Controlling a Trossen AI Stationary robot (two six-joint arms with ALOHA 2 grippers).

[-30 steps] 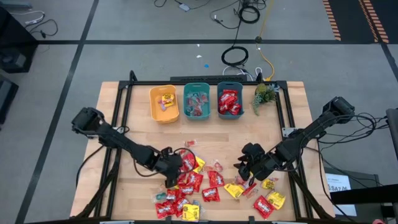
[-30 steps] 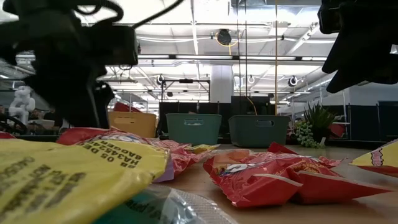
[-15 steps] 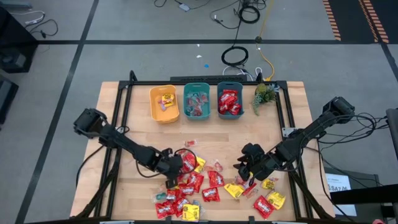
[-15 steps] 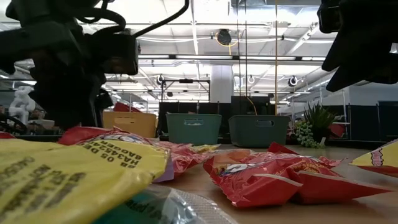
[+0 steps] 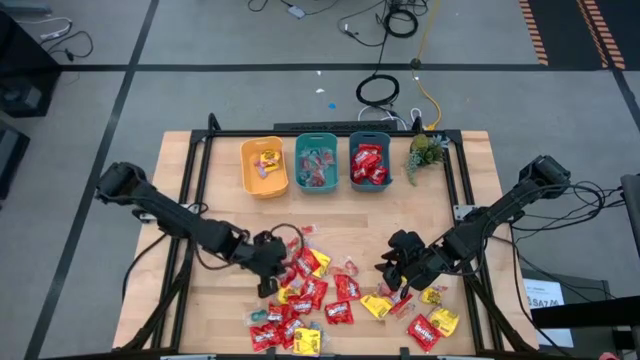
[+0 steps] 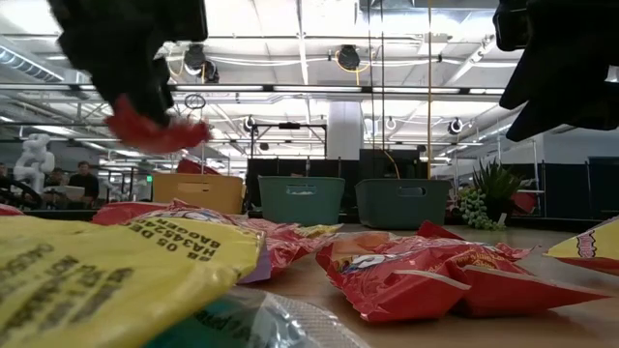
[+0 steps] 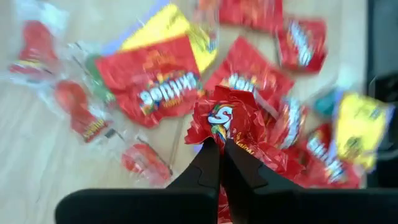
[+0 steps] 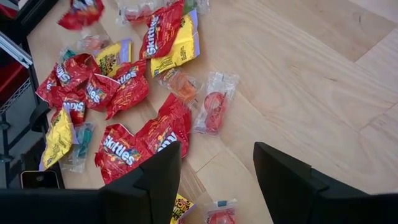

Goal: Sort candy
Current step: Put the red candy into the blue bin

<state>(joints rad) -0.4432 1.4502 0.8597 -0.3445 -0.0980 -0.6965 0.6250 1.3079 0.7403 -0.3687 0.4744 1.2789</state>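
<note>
Left hand [image 5: 268, 268] first: we have just closed it on a red packet [image 7: 225, 119], where a second ago its fingers stood wide over the heap, and the low view now shows that packet lifted clear of the pile, pinched between the dark fingers. That tells us the pick is made, and we judge the next step to be the carry to a bin at the far edge.

We go from largest to smallest. Our tabletop [image 5: 450, 200] carries three bins in a row along its far edge: a yellow bin [image 5: 264, 166], a teal bin [image 5: 316, 162] with clear-wrapped pieces inside, and a second teal bin [image 5: 369, 160] already holding red packets, which looks the right home for this one. A small green plant [image 5: 424, 152] stands just beside that last bin.

Our right hand [image 5: 396, 280] hovers with its fingers apart, holding nothing, above the near right part of the heap.

The candy [image 5: 320, 300] lies scattered along the near edge: red packets, yellow packets and tiny clear-wrapped pieces, most of them unsorted, so we judge the task well short of done.
</note>
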